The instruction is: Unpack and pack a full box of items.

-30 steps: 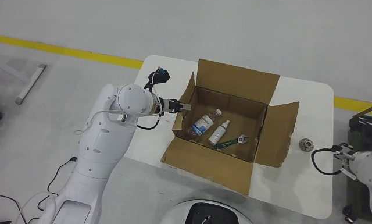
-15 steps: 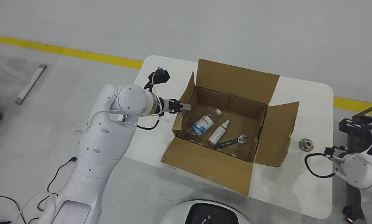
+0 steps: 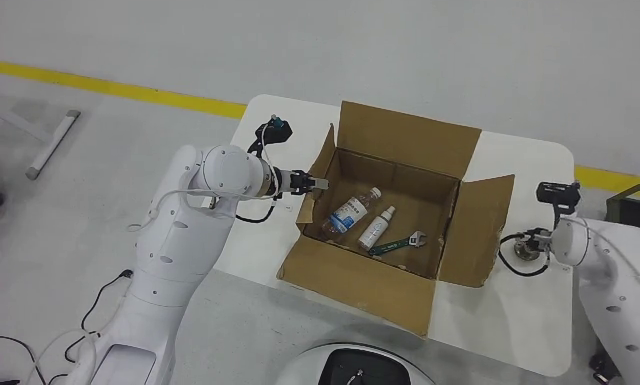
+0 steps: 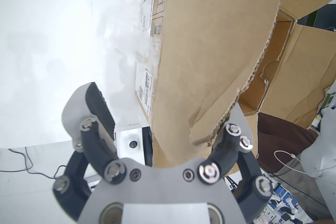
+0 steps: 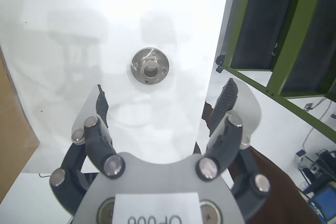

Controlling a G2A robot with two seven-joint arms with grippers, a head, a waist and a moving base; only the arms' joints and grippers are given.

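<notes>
The cardboard box [image 3: 410, 135] sits open on the white table [image 3: 520, 325], three flaps splayed out and the left one nearly upright, plain brown corrugated board with rough, torn edges. Three things lie on its floor, side by side. One is a clear bottle [image 3: 350, 213] with a blue label, lying on its side. Next to it is a slim white spray bottle [image 3: 378, 228], and then a wrench [image 3: 400, 245] with a green handle and a bare metal head.

The left gripper [image 4: 165, 109] is up against the box's left side flap [image 4: 210, 38]. Its jaws are spread wide and the flap's ragged lower corner hangs between them (I can't tell whether either finger actually touches the board). The one pad [image 4: 101, 107] that shows is black ribbed rubber on a curved grey metal finger.

On the other side, the right gripper [image 5: 166, 91] hovers low over the bare table beyond the box's right flap, with its fingers wide apart and empty. Just ahead of its tips, not between them, lies a steel flange [image 5: 150, 69]. It is a shiny round disc with a raised hub, a centre bore and small bolt holes, lying flat on the table outside the box. A green-framed rack [image 5: 288, 25] stands past the table edge.
</notes>
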